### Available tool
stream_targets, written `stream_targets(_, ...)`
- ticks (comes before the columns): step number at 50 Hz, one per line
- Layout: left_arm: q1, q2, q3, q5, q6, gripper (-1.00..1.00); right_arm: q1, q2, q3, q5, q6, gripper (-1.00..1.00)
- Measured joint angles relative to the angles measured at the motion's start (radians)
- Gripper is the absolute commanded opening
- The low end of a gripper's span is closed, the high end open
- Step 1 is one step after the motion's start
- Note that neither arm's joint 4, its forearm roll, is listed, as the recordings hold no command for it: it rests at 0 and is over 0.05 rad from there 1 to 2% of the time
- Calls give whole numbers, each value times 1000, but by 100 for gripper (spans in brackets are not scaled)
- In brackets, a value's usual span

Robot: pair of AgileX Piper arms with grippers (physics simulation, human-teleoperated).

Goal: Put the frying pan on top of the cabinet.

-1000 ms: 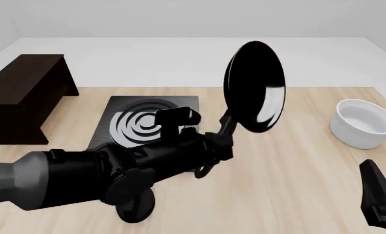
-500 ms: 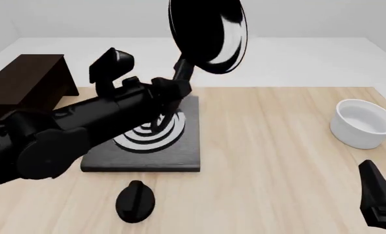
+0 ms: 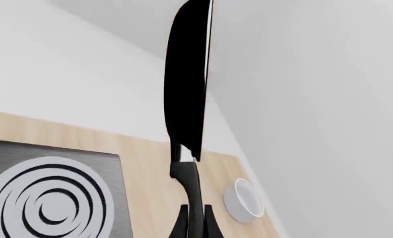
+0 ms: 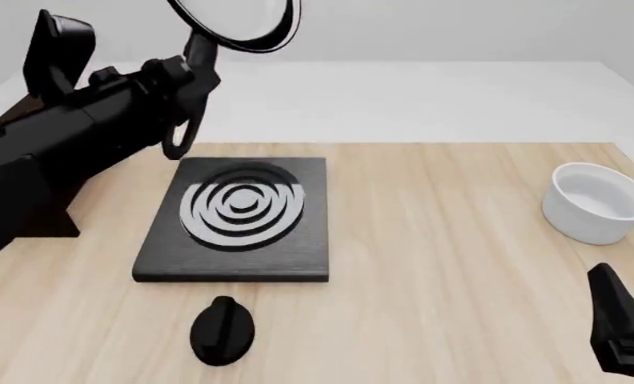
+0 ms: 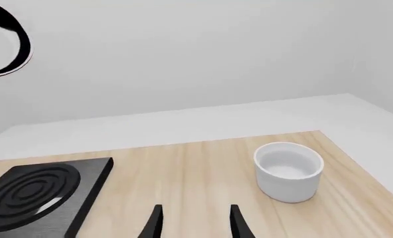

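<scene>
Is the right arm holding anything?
No: in its wrist view the right gripper has its fingers spread with only bare table between them, and the bowl stands apart ahead.

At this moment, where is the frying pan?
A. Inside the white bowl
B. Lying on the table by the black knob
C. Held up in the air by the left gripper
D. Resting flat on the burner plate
C: the frying pan is raised well above the table, its handle between the jaws of the left gripper, while the burner plate below is bare.
</scene>
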Motion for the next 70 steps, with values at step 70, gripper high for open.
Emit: stream_targets(70,489,96,-9,-22,-290,-100,3,0,1,2,-10,100)
